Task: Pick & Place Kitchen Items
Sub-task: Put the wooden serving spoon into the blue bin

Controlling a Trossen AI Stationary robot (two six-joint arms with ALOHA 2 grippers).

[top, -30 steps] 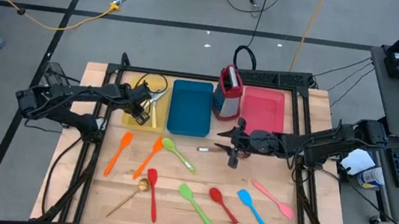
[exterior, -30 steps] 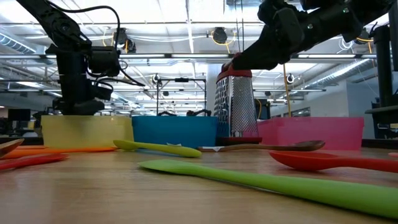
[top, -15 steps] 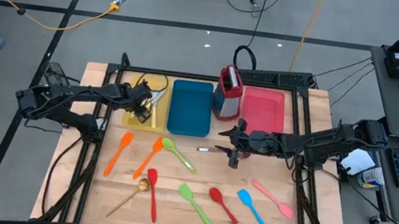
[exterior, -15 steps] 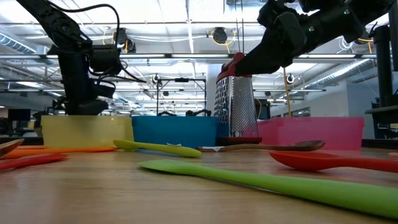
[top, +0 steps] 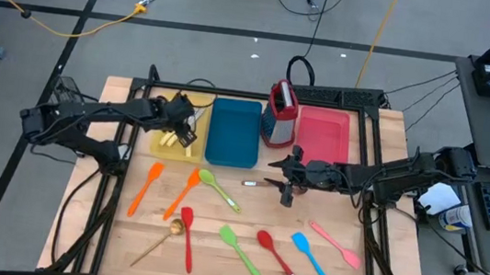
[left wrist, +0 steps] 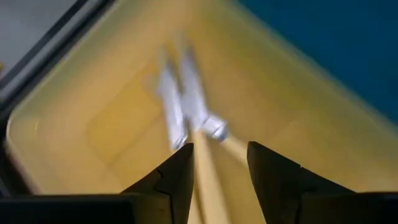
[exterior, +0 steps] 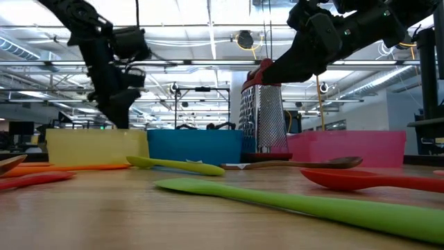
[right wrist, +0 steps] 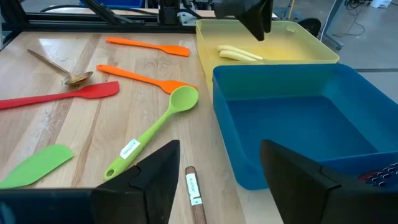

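Note:
My left gripper (top: pixel 182 123) hangs open over the yellow tray (top: pixel 159 146), tipped. In the left wrist view its fingertips (left wrist: pixel 221 158) stand on either side of cream-handled cutlery (left wrist: pixel 186 106) lying on the tray floor, apart from it. My right gripper (top: pixel 286 190) is open above the table near the blue tray (top: pixel 234 132). A brown-handled spoon (top: pixel 256 183) with a label (right wrist: pixel 193 186) lies just below and ahead of its fingers (right wrist: pixel 217 168). Several silicone spatulas and spoons lie on the wood: orange (top: pixel 181 193), green (top: pixel 219 188), red (top: pixel 186 237), blue (top: pixel 312 259), pink (top: pixel 335 243).
A red-topped metal grater (top: pixel 280 114) stands between the blue tray and the pink tray (top: pixel 324 133). A gold spoon (top: pixel 159 242), a green spatula (top: pixel 241 251) and a red spoon (top: pixel 276 255) lie toward the near edge. A black frame borders the table.
My left gripper has swung over the yellow tray toward the blue tray and the far edge, tipping from upright to slanted. Cream handles that it covered now show on the tray floor. The right arm has kept still.

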